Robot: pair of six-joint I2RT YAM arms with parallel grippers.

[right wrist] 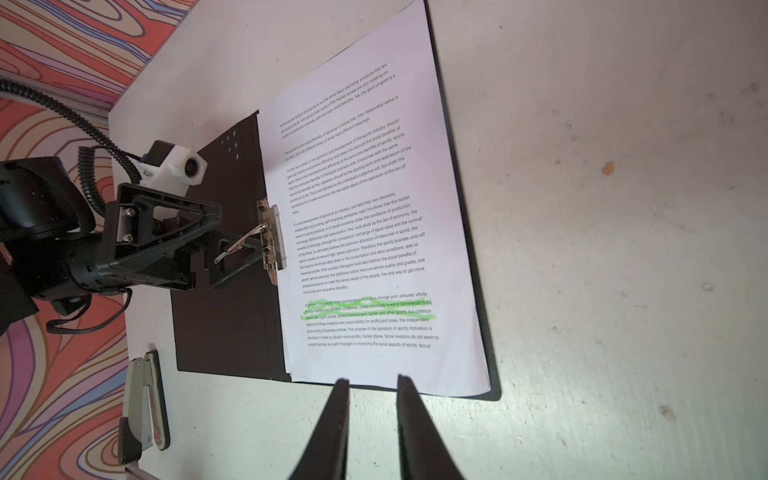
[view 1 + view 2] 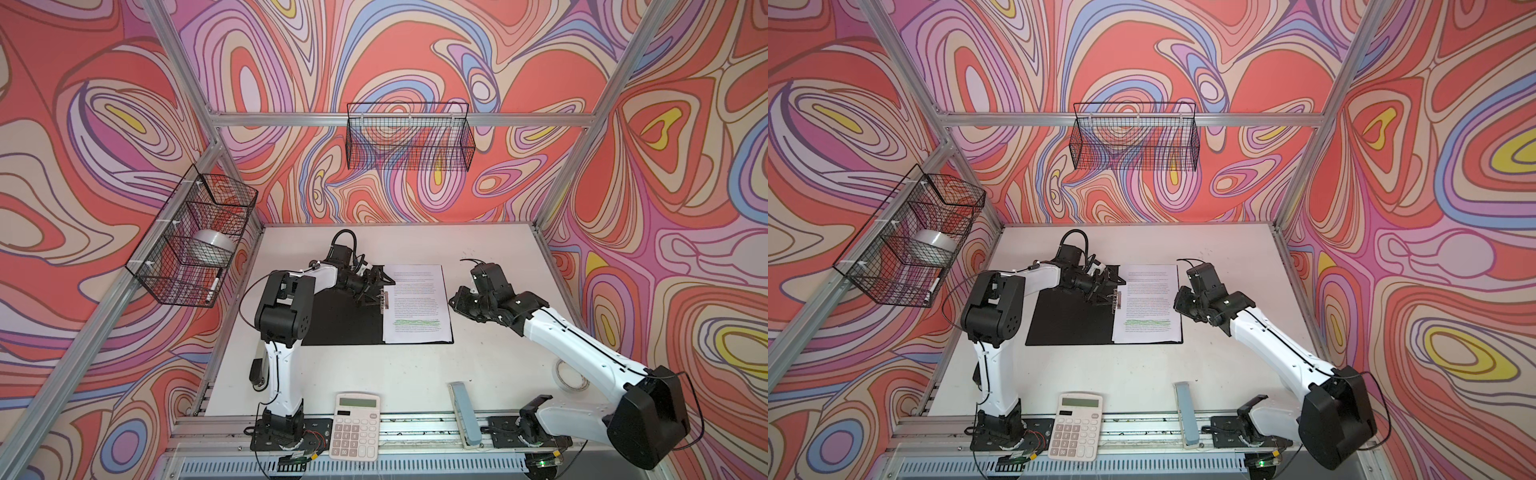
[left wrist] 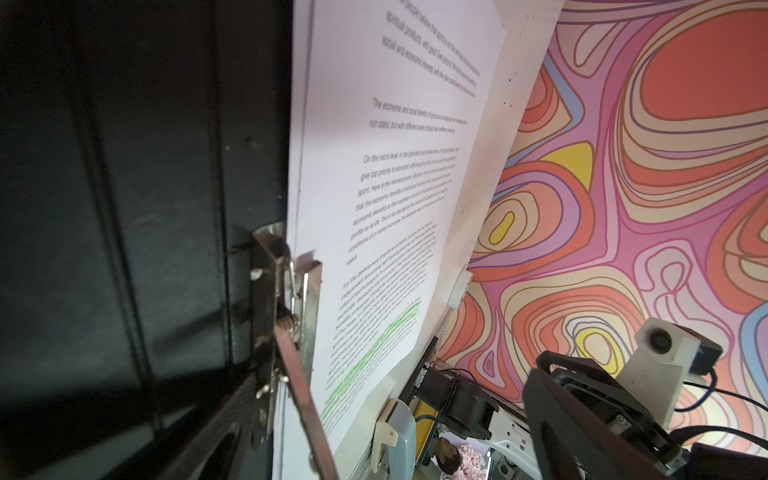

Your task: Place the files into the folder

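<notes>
One white table (image 2: pixel 415 365) (scuffed) under the folder (image 2: pixel 340 320); swirl-patterned walls (image 2: pixel 374 62) around.

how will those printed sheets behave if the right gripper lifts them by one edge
The files look like a few thin sheets lying flat, so they would likely droop and bend from a one-edge grip. Their smooth faces probably let them slide and fan apart on the folder. Probably very light for their area.

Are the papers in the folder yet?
Yes. Done: the files lie inside the open folder, on its right half. In hand: the open left gripper straddles the lever of the metal clip; the right gripper hovers empty at the page edge. Left: probably clamping and closing the cover.
</notes>
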